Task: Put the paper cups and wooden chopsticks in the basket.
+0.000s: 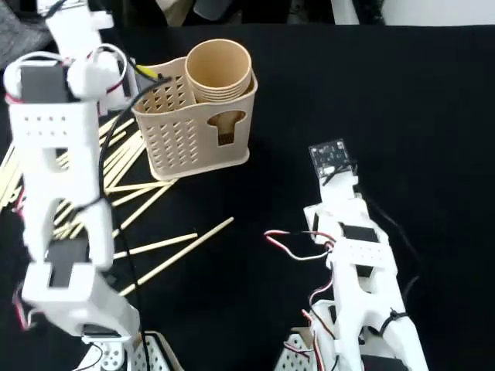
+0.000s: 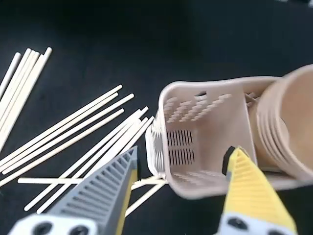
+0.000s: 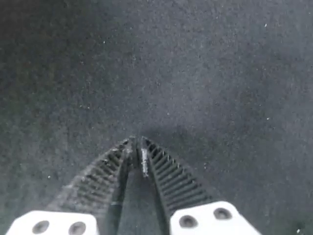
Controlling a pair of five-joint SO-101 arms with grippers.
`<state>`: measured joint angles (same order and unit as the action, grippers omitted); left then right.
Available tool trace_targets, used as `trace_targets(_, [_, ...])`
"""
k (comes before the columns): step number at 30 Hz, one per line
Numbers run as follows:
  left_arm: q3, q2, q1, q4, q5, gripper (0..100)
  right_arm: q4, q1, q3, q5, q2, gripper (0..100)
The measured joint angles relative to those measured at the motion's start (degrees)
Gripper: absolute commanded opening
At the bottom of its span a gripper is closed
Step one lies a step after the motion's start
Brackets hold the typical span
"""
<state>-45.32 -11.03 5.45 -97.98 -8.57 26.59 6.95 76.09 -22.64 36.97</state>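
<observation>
Many wooden chopsticks point(image 1: 155, 246) lie loose on the black desk point(image 1: 387, 100) beside the basket point(image 1: 193, 139), while the stacked paper cups point(image 1: 220, 69) sit in one of its compartments. My worry: the sticks lie flat and crossed, so a pinch may slip or drag neighbours, and a low pass could nudge the basket. Left jaws stand wide, empty, above the end wall of the basket's free compartment; right jaws are closed on nothing, over bare desk

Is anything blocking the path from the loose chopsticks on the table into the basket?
Nothing visible does. The chopsticks lie beside the basket, whose nearer compartment is empty; the paper cups fill the other one. The left claw hangs open over the basket's end wall.
</observation>
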Motion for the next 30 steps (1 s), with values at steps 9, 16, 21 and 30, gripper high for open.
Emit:
trace_targets(9, [-6.42, -20.22, 0.00, -2.11, -0.09, 11, 0.00, 0.09, 0.09, -1.14, 0.00, 1.2])
trace_targets(16, [-6.86, -21.01, -2.64, -2.29, 3.08, 3, 0.00, 0.09, 0.18, -2.29, 0.00, 1.2])
trace_targets(21, [-6.51, -17.93, -7.12, -2.29, 3.08, 3, 0.00, 0.09, 0.18, -2.29, 0.00, 1.2])
trace_targets(30, [-0.88, -6.07, -14.77, -2.81, -0.88, 3, -1.41, 0.09, 0.18, -2.29, 0.00, 1.2])
